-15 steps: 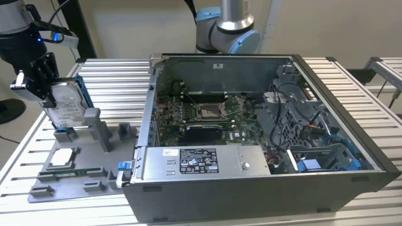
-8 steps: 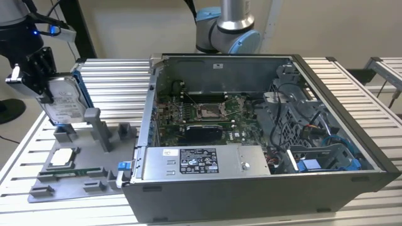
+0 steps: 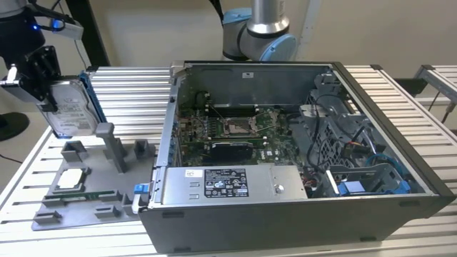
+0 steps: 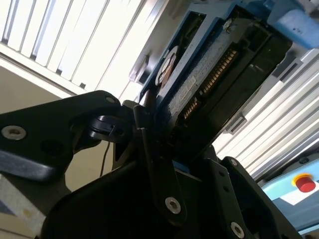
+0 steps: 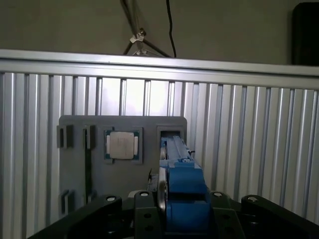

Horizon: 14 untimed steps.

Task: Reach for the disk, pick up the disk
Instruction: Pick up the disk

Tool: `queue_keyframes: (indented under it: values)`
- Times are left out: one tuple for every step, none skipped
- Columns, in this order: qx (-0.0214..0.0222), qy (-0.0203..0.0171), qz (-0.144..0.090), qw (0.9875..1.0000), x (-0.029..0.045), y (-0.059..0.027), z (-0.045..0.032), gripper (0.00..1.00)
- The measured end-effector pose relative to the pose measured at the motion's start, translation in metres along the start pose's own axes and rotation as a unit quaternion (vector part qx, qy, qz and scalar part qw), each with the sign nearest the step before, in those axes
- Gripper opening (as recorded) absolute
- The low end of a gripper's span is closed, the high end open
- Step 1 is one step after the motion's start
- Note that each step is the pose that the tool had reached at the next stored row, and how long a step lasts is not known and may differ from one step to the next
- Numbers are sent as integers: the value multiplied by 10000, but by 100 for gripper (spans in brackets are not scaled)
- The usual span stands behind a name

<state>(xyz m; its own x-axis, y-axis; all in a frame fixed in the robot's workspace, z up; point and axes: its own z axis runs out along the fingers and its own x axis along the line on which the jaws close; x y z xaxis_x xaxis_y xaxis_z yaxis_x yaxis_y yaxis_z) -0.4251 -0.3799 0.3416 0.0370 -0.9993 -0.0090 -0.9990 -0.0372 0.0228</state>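
in the second wrist view the black pincer (image 4: 149, 134) is clamped on the disk (image 4: 214, 79), its fingers (image 4: 142, 149) pressed against the edge of the blue bracket. the drive's dark underside and its row of connector pins face the lens. in the first wrist view the disk (image 5: 182, 179) is seen edge-on, blue bracket uppermost, held between the two black finger linkages.

beyond it in that view lies a grey fixture tray (image 5: 124, 124) on the slatted aluminium bench (image 5: 249, 149). a small square silver chip (image 5: 122, 145) sits in a tray pocket just beside the slot under the disk.

in the exterior view the pincer (image 3: 53, 88) is at the exterior view's left and grips the disk (image 3: 71, 110) by its upper end. the disk hangs upright, label showing. its lower edge is above the tray (image 3: 107, 182) and seems apart from it. the chip (image 3: 71, 178) rests in its pocket, near a grey post (image 3: 114, 144).

to the exterior view's right an open computer case (image 3: 286, 214) lies on the bench (image 3: 128, 80), with a long grey box (image 3: 228, 184) along its near wall and a motherboard (image 3: 228, 128) behind that. farthest back stands the arm's base (image 3: 260, 32).
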Motion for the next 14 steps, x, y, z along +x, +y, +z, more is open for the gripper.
queue_keyframes:
  values:
    - [0, 0, 0, 10000, 0, 0, -19, 0]
    - [0, 0, 0, 10000, 0, 1, -37, 0]
    - [0, 0, 0, 10000, 0, 1, -54, 0]
    - [0, 0, 0, 10000, -1, 2, -71, 0]
    - [0, 0, 0, 10000, -1, 2, -86, 0]
    - [0, 0, 0, 10000, -1, 2, -102, 0]
    - [0, 0, 0, 10000, -1, 2, -116, 0]
    - [0, 0, 0, 10000, -1, 3, -130, 0]
    - [0, 0, 0, 10000, -1, 3, -144, 0]
    - [0, 0, 0, 10000, -1, 3, -158, 0]
    - [-1, 0, 0, 10000, -1, 4, -173, 0]
    - [0, 0, 0, 10000, -2, 4, -189, 0]
    - [-1, 0, 0, 10000, -2, 5, -203, 0]
    - [0, 0, 0, 10000, -2, 5, -218, 0]
